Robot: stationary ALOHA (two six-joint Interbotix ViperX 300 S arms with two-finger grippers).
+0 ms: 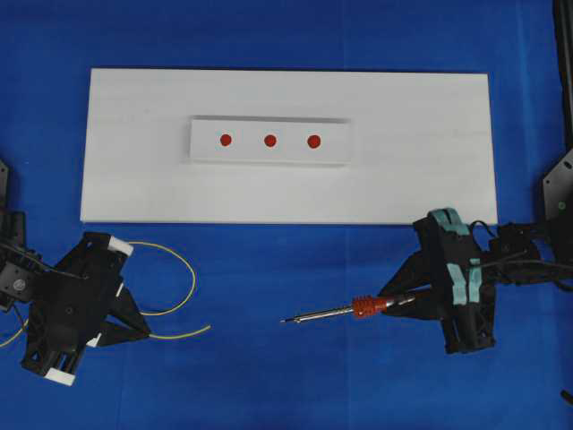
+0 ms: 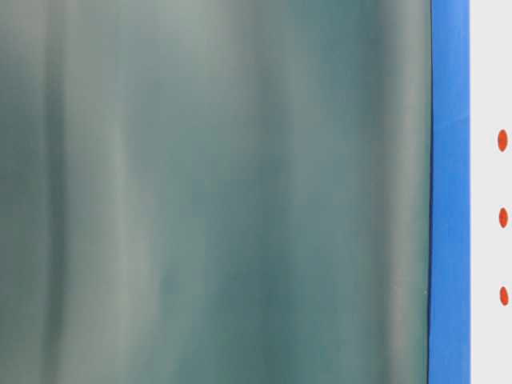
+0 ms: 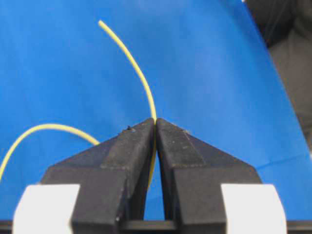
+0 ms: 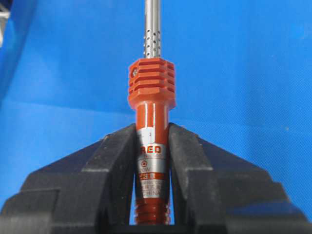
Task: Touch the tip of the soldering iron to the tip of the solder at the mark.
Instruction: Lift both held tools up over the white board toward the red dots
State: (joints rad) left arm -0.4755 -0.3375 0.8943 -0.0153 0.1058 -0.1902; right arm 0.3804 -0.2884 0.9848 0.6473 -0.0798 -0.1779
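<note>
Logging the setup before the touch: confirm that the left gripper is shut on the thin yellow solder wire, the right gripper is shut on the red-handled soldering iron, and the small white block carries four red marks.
One detail is wrong: the small white block carries three red marks, not four, as the overhead view shows. The rest stands: the left gripper is shut on the thin yellow solder wire, and the right gripper is shut on the red-handled soldering iron.

A white board (image 1: 134,179) lies on blue cloth (image 1: 269,376), bearing a smaller white strip (image 1: 340,152).
</note>
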